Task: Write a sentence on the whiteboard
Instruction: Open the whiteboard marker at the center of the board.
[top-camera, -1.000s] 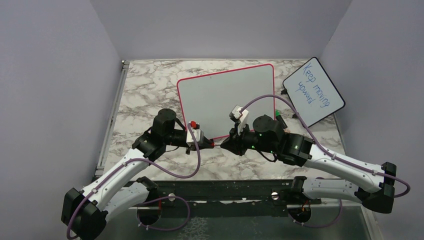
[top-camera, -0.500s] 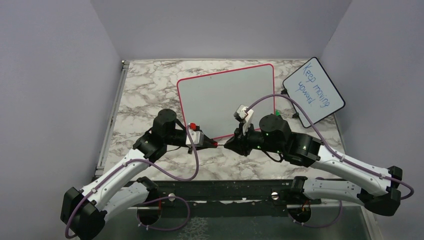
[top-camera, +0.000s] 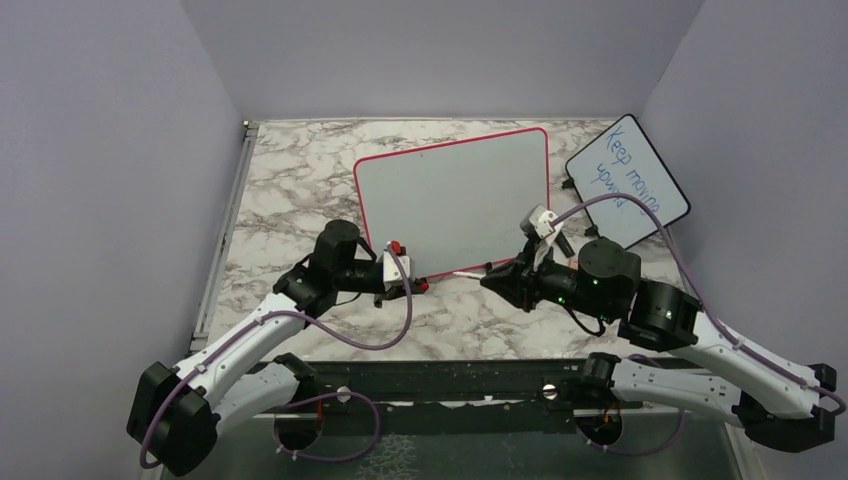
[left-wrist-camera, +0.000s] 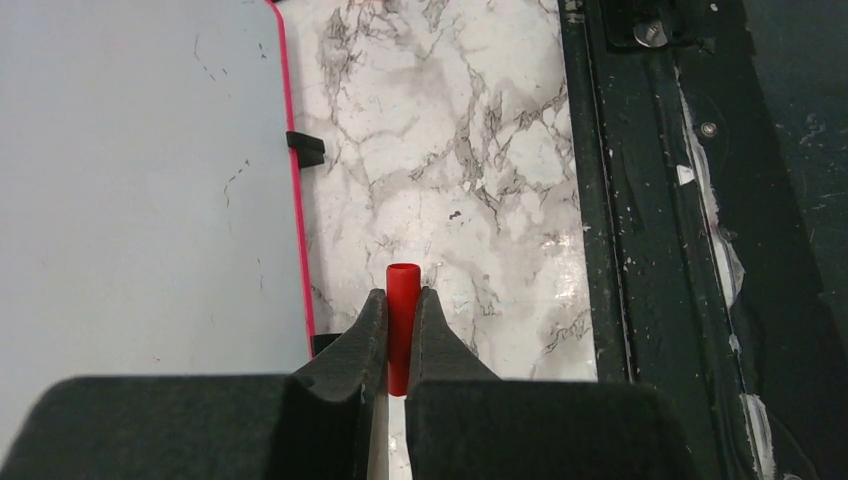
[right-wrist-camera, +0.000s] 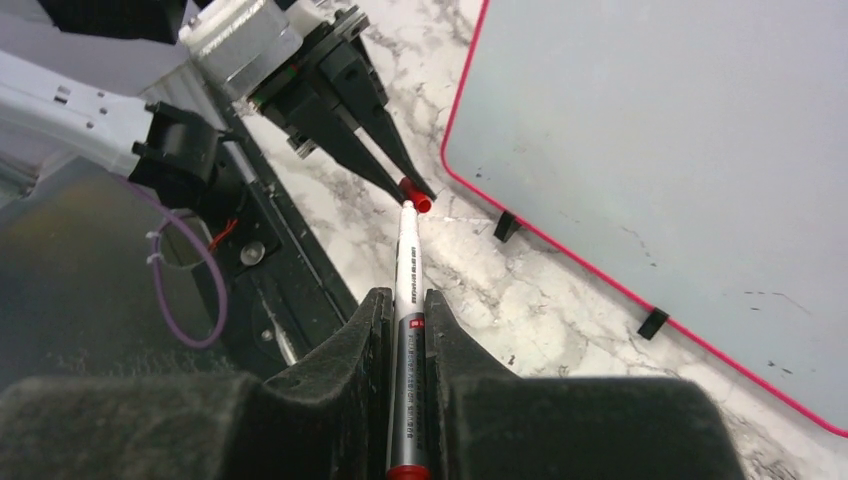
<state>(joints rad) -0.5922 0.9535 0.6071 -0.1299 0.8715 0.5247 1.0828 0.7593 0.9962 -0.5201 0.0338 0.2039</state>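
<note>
The whiteboard (top-camera: 455, 200), pink-framed, lies on the marble table with a bare grey-white face showing only faint smudges (left-wrist-camera: 130, 180) (right-wrist-camera: 680, 150). The sentence is on the smaller board at the back right. My left gripper (top-camera: 418, 287) (left-wrist-camera: 402, 300) is shut on a red marker cap (left-wrist-camera: 402, 280) (right-wrist-camera: 417, 200) just off the board's near left corner. Shut on a white and grey marker (right-wrist-camera: 407, 250) (top-camera: 470, 271), my right gripper (top-camera: 497, 277) (right-wrist-camera: 403, 300) points it at the cap. The marker's tip sits a short gap from the cap's mouth, outside it.
A smaller black-framed board (top-camera: 627, 180) with blue writing leans at the back right. A black rail (top-camera: 440, 375) runs along the table's near edge, and grey walls close in the left, back and right sides.
The two grippers met near the board's front edge a second ago. My right arm has since drawn back to the right with the marker, leaving the cap in my left gripper.
</note>
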